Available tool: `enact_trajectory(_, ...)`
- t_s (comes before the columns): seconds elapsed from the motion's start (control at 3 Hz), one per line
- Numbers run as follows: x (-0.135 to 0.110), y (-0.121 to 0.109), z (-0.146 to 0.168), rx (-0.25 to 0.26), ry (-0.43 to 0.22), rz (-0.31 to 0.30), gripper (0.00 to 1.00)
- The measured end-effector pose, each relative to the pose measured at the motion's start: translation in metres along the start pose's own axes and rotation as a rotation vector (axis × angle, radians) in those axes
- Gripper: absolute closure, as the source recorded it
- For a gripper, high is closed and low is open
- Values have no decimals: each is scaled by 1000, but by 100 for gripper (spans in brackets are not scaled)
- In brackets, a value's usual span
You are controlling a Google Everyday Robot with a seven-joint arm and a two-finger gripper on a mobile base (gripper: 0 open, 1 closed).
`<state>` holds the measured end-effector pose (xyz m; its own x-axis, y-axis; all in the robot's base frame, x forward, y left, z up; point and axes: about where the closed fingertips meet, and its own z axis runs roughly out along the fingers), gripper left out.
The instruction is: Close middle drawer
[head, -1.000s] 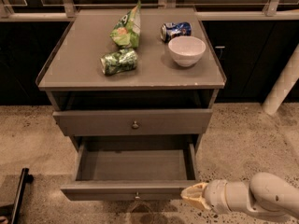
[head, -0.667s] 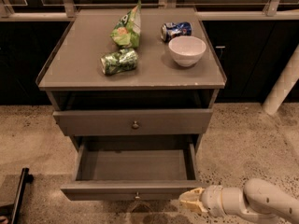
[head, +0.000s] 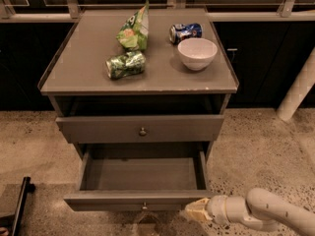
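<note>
Pulled far out beneath the top drawer point(head: 108, 128): middle drawer point(head: 113, 199). Low at the right end of its front panel, close against it: hand point(head: 197, 211). Fingers together.

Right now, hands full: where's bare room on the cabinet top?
Bare: cabinet top left of the green can, and the front strip before the white bowl. Crowded: chip bag to blue can. Gripper: at the middle drawer's front right corner.
</note>
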<state>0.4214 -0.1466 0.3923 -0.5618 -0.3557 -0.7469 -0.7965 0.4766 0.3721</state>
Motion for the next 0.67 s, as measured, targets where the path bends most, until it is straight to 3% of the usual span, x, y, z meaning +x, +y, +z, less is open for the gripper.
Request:
enact_trajectory(0.33,-4,-11,4,22,12,-8,100)
enact_trajectory(0.67,-25,-41,-2,124,20,-40,100)
